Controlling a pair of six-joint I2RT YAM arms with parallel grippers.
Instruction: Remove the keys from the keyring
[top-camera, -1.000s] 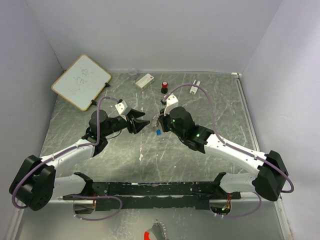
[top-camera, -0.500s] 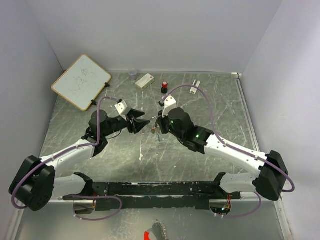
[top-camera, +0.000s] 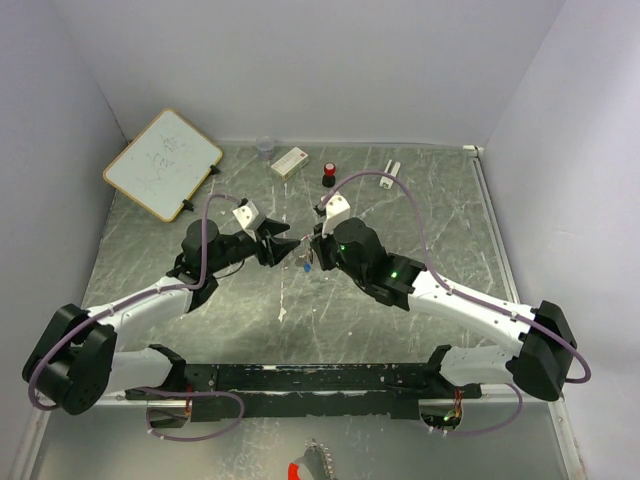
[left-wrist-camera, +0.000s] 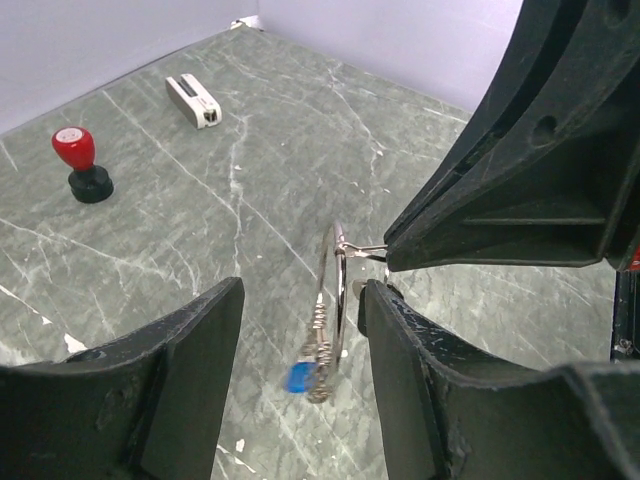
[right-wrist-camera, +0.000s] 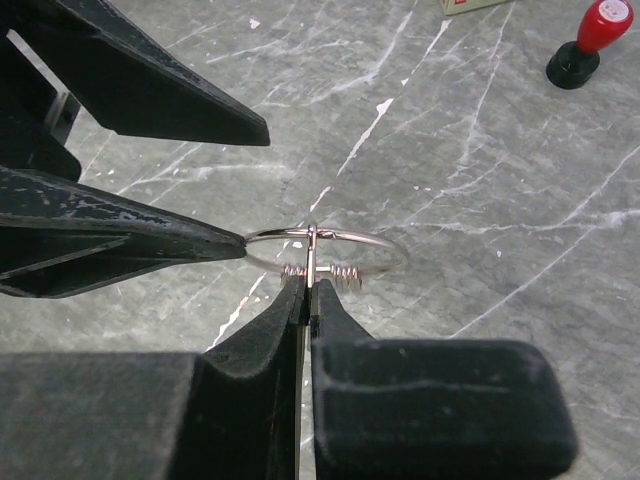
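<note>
The keyring (right-wrist-camera: 372, 240) is a thin silver wire loop held above the table. My right gripper (right-wrist-camera: 309, 290) is shut on it, pinching its wire at the near side. A blue-headed key (left-wrist-camera: 297, 378) and silver keys (left-wrist-camera: 322, 350) hang from the ring's bottom. My left gripper (left-wrist-camera: 300, 300) is open, with the ring just beyond its fingertips; its right finger (left-wrist-camera: 400, 350) is very close to the wire. In the top view both grippers meet at the table's middle, the left gripper (top-camera: 285, 247) facing the right gripper (top-camera: 311, 254), with the blue key (top-camera: 304, 266) below them.
A red-and-black knob (top-camera: 329, 174) stands at the back. A white box (top-camera: 289, 161), a small white piece (top-camera: 390, 175) and a clear cup (top-camera: 265, 148) lie near it. A whiteboard (top-camera: 162, 163) leans at the back left.
My right gripper has carried the keyring slightly leftward toward the left gripper. The ring now sits just beyond the left gripper's open fingers.
</note>
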